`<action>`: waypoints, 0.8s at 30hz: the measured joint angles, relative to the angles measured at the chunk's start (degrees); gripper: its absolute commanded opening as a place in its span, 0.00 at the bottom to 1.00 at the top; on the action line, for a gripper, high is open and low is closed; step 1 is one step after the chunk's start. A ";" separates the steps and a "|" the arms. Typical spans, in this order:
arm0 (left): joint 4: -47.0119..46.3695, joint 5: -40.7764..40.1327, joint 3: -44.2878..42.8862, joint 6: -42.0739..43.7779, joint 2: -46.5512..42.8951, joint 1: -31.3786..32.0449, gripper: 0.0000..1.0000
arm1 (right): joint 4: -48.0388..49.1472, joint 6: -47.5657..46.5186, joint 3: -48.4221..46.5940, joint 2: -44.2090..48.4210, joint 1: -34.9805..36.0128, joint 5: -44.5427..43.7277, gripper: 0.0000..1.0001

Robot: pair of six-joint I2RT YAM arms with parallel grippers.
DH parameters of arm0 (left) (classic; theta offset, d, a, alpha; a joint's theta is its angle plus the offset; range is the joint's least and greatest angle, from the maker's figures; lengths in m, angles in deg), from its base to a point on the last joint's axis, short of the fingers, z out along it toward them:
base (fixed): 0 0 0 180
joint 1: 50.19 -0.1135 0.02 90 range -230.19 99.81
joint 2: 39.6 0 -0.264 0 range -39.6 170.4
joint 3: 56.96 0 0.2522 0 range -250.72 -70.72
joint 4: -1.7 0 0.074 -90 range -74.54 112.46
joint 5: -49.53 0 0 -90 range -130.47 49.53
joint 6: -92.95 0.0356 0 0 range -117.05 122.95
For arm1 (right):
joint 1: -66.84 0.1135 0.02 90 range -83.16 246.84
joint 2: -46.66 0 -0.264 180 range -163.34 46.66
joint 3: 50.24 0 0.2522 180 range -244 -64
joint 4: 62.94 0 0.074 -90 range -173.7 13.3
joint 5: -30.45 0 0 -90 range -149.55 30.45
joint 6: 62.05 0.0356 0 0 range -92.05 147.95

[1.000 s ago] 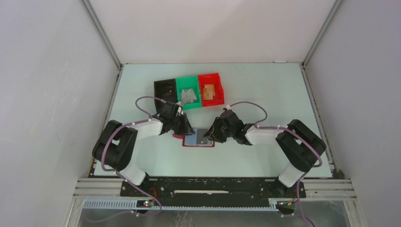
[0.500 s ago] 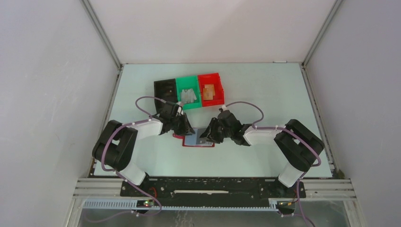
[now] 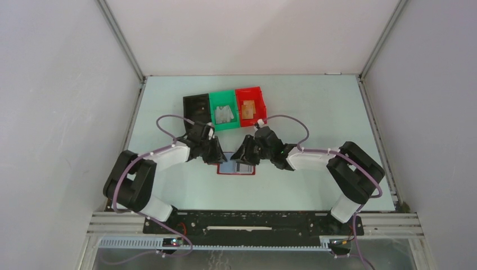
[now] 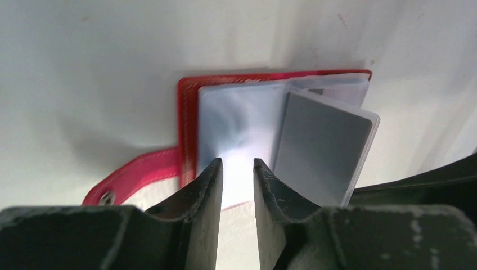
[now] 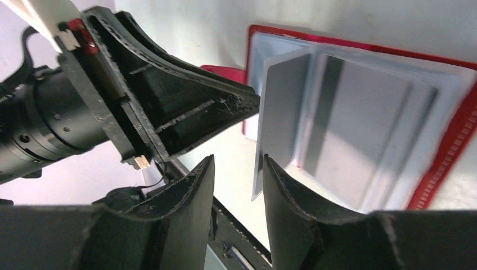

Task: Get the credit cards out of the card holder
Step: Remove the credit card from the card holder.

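The dark-red card holder [image 3: 236, 168] lies open on the table between both grippers, its strap tab [image 4: 129, 177] pointing left. One clear sleeve stands tilted up from it with a pale grey-blue credit card [image 4: 320, 149] inside; the same card [image 5: 360, 129] shows in the right wrist view. My left gripper [image 4: 237, 163] hovers at the holder's far-left corner, jaws a narrow gap apart with nothing between them. My right gripper [image 5: 236, 160] is open at the raised sleeve's free edge [image 5: 281, 112], which stands just beside its right finger, not pinched. The left gripper [image 5: 169, 107] faces it closely.
Black [image 3: 197, 106], green [image 3: 224, 122] and red [image 3: 260, 107] bins stand in a row behind the holder. A grey card [image 3: 224, 114] lies in the green bin and a tan card [image 3: 248, 109] in the red one. White walls enclose the table.
The right gripper has moved left and farther back, to the holder's far edge. The left arm has swung out, its gripper staying at the holder's far-left corner, and its jaws have opened slightly.
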 measured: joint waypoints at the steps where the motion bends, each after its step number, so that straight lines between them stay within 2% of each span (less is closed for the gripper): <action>1: 1.01 -0.33 0.00 0.20 -0.61 -0.13 0.33 | 0.00 -0.15 -0.59 -0.11 0.15 0.15 0.46; 8: 8.68 -3.19 -0.02 0.81 -8.09 -5.20 0.33 | 0.44 -0.83 -5.97 -3.54 1.38 1.33 0.48; 16: 12.17 -6.95 -0.02 0.85 -14.01 -8.52 0.33 | -0.24 -1.07 -8.26 -8.59 1.88 3.34 0.48; 24: 10.21 -1.86 -0.02 1.38 -12.68 -7.41 0.32 | -2.10 -1.88 -6.60 -6.32 1.36 1.27 0.45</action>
